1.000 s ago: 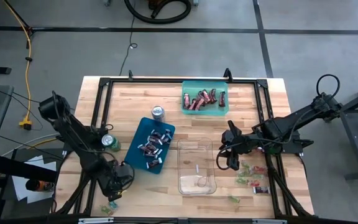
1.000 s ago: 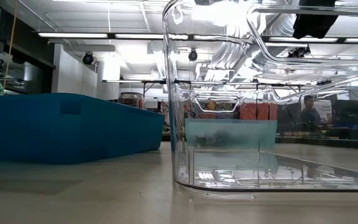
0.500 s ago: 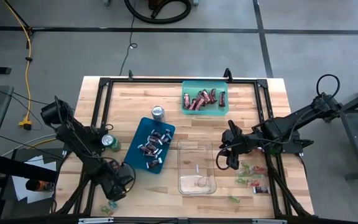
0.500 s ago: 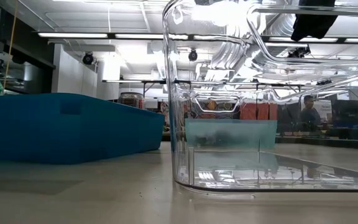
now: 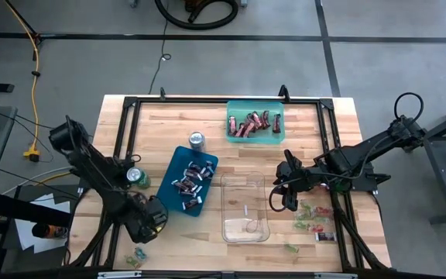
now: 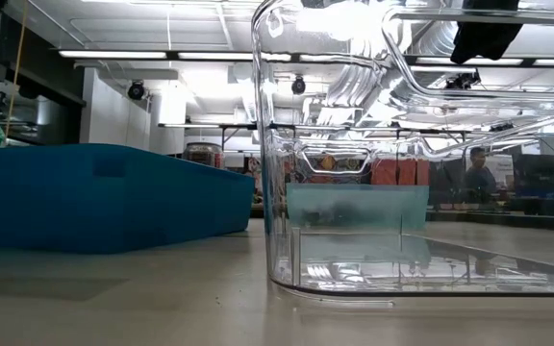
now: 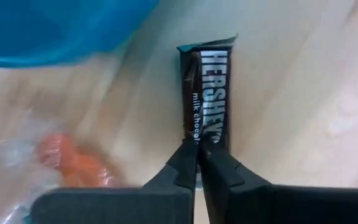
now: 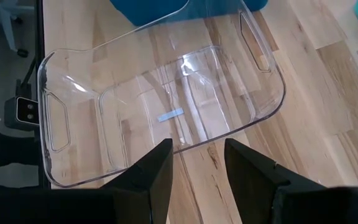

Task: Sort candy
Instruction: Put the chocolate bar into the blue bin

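Candy (image 5: 190, 184) fills trays on wooden table (image 5: 207, 124).

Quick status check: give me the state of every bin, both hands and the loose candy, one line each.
Left hand: shut on the Hershey's bar, near the blue bin.
Right hand: open, holding nothing, beside the clear bin.
Clear bin: upright, no candy visible inside.
Blue bin: holds dark mini bars.
Teal bin: holds dark red bars.
Loose candy: unsorted on the table, right of the clear bin.
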